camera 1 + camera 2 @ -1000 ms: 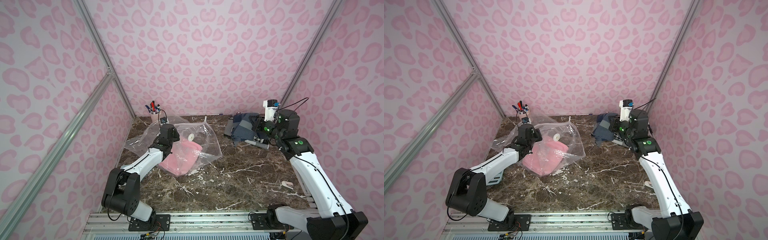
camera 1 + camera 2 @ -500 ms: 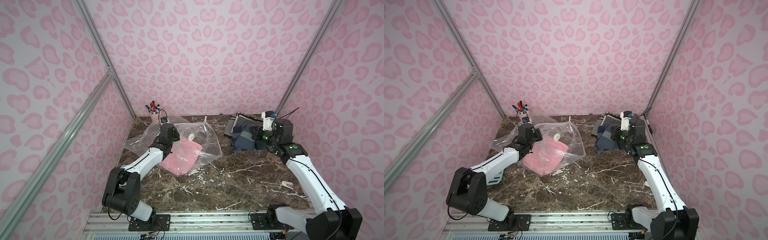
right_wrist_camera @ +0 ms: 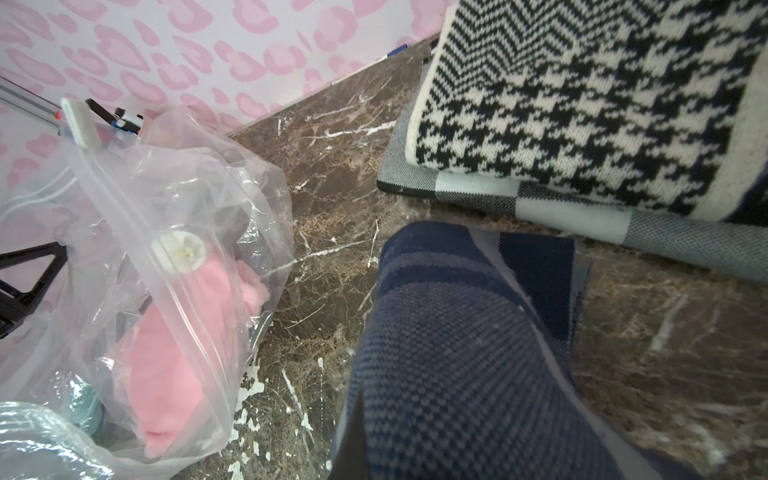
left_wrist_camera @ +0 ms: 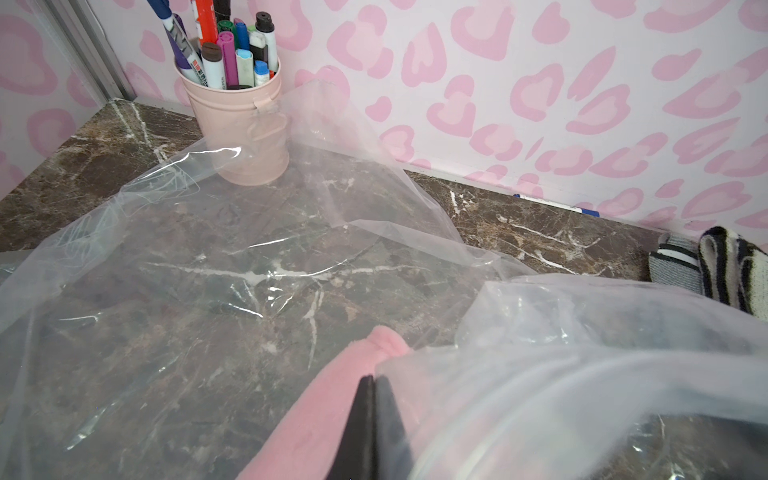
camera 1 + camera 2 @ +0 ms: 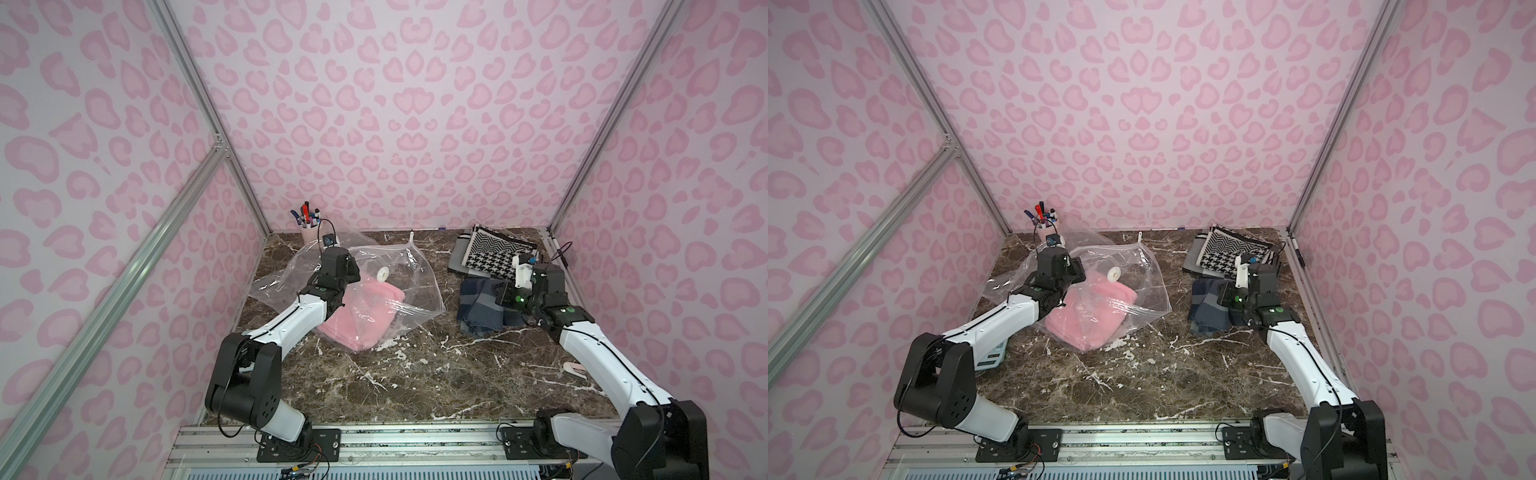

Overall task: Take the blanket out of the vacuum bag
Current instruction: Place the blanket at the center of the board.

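Pink leopard-print walls point(image 5: 395, 124) all round, dark marble table point(image 5: 415, 395) underneath. The bag point(image 5: 415, 286) lies crumpled on the back-left part of the table, and I'll place everything else off it.

The pink blanket point(image 5: 361, 316) is in the bag's near half, with film over most of it. The white valve cap point(image 5: 382, 273) sits on the bag's top skin just behind the blanket, and the slider clip point(image 5: 411, 237) sticks up at the bag's far edge.

Left gripper point(image 4: 372, 379) is at the bag's left side with its jaws squeezed flat together. The tips rest on a bare end of the blanket, right where the film edge starts. Can't tell from the wrist view whether any film or fleece is actually pinched.

Right gripper point(image 5: 498, 295) is well off to the bag's right, clenched on a navy knit point(image 5: 478, 307). The fabric humps up over the fingers, so they're mostly hidden.

Other stuff:
- pen cup point(image 5: 309, 232) – just behind the bag's far-left corner, with film lapping against it
- houndstooth cloth point(image 5: 494, 253) – right of the bag and further back than the knit, stacked on a grey cloth point(image 5: 459, 259)
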You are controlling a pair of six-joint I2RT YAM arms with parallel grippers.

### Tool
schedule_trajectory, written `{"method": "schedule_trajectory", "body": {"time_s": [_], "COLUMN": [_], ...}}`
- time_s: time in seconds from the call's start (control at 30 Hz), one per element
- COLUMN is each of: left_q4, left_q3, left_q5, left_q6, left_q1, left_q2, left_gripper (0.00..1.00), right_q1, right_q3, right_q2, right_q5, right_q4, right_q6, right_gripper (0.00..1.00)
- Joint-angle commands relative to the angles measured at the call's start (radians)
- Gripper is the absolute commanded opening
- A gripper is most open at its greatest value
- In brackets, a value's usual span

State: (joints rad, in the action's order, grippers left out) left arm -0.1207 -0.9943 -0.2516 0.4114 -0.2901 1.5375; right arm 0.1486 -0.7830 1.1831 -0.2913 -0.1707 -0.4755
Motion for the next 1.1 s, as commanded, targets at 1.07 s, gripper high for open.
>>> {"method": "schedule_trajectory", "body": {"time_s": [1.07], "left_q4": [-0.042], "left_q3": [0.012], "left_q5": [0.049], "left_q6": [-0.006], "left_q1": [0.001], "left_q2": [0.005], "left_gripper": [0.04], "right_q1": [-0.014], "right_q3": [-0.021], "right_q2": [-0.054], "right_q5": [0.016], "right_q4": [0.084], "right_q6": [-0.321], "right_gripper": [0.00]}}
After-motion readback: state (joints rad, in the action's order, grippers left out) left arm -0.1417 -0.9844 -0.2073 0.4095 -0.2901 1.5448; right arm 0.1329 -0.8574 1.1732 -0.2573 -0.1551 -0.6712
